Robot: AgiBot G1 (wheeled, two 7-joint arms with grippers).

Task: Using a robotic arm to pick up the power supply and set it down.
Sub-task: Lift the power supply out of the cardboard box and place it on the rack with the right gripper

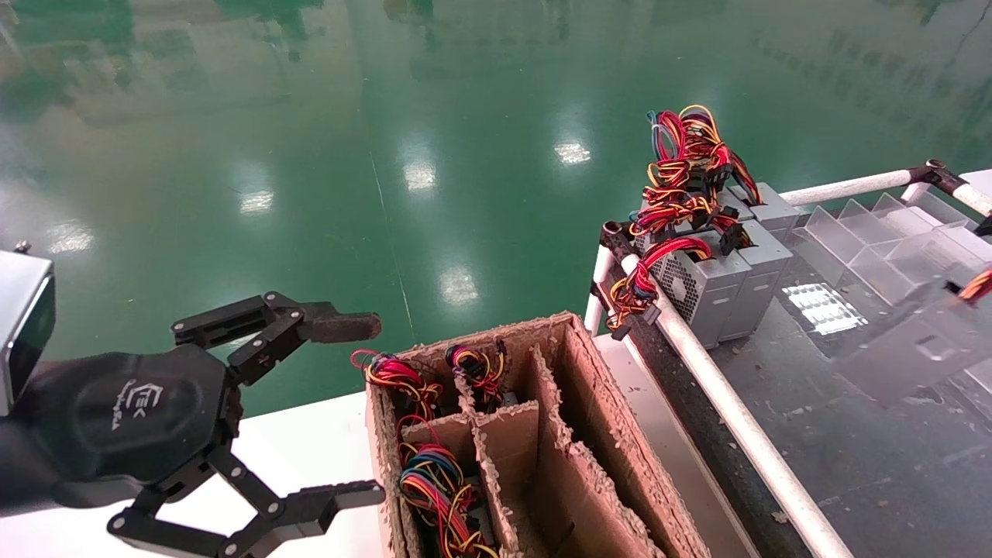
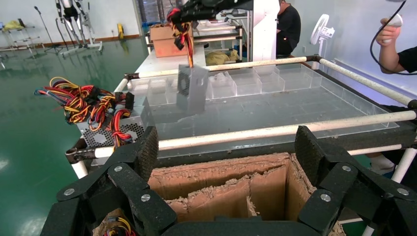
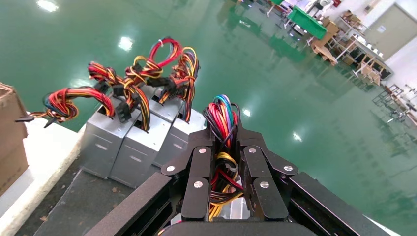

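Head view showed the left gripper hovering just left of the cardboard box, its jaws spread wide and holding nothing. The box's left compartments held wire bundles; its right slots looked bare. On the dark worktop to the right, four grey supplies stood grouped together against the white rail, their red and yellow wires piled on top. Clear trays lay behind them. A blurred grey power supply hung above the worktop at the right edge. In the right wrist view, the right gripper had its jaws closed on that supply's wire bundle, the grey case barely showing below the fingers. The left wrist view showed the supply suspended by its wires above the trays.
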